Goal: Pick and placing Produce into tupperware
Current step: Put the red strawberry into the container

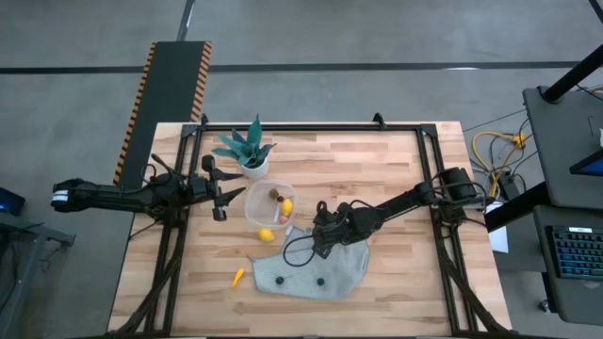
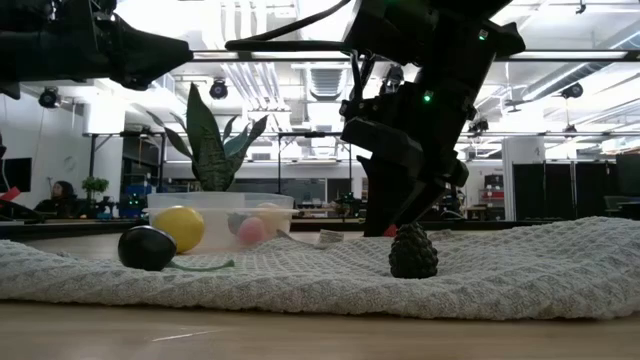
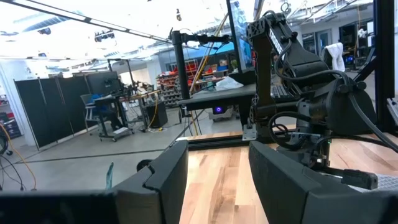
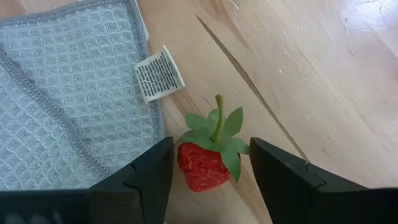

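A red strawberry [image 4: 200, 168] with green leaves lies on the bare wood beside the grey cloth [image 1: 316, 268], and my right gripper [image 4: 211, 147] is part open around it. The clear round tupperware [image 1: 251, 202] holds a yellow piece [image 1: 286, 207] and a dark one [image 1: 274, 195]. A yellow lemon [image 1: 267, 235] rests on the table just in front of it. Two dark berries [image 1: 280, 280] [image 1: 319, 281] sit on the cloth, and an orange carrot [image 1: 237, 276] lies near its left corner. My left gripper [image 1: 221, 198] hovers open to the left of the tupperware. My right gripper has the strawberry between its two fingers. One finger [image 4: 152, 177] is at the red body's side [image 4: 181, 163], and the other is at the green leaves [image 4: 244, 148]. The fingers slant down from the table's right side. The berry lies on the wood, its stem pointing away from the gripper.
A green spiky plant in a white pot [image 1: 247, 151] stands just behind the tupperware. The cloth's white label [image 4: 159, 73] lies on the wood by the strawberry. Black frame rails [image 1: 311, 127] run along the table's far, left and right edges.
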`<state>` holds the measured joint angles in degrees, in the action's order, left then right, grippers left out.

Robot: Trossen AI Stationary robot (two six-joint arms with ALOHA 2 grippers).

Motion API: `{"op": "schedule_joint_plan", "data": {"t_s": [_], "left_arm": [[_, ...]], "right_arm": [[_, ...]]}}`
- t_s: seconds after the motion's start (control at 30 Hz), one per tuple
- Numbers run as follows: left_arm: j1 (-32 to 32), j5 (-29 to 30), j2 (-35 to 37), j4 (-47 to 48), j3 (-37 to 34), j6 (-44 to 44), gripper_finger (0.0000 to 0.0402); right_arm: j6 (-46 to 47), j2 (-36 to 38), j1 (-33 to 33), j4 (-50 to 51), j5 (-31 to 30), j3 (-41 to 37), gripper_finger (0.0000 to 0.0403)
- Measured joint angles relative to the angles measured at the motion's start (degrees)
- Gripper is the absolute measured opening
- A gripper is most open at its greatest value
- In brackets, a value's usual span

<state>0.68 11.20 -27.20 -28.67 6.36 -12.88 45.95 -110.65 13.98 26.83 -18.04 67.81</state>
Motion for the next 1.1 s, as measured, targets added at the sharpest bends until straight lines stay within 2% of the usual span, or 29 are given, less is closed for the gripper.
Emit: {"op": "schedule_joint_plan", "data": {"t_s": [0.13,0.5,0.8,1.1], "left_arm": [[0.0,0.0,-0.1,0.0,0.0,0.0,0.0157],[0.0,0.0,-0.1,-0.1,0.0,0.0,0.0157],[0.0,0.0,-0.2,-0.4,0.0,0.0,0.0157],[0.0,0.0,-0.2,-0.4,0.0,0.0,0.0157]], "right_arm": [[0.0,0.0,0.0,0.0,0.0,0.0,0.019],[0.0,0.0,0.0,-0.1,0.0,-0.5,0.0122],[-0.2,0.0,0.0,-0.1,0.0,-0.5,0.0124],[-5.2,0.0,-0.2,0.5,0.0,2.8,0.0121]]}}
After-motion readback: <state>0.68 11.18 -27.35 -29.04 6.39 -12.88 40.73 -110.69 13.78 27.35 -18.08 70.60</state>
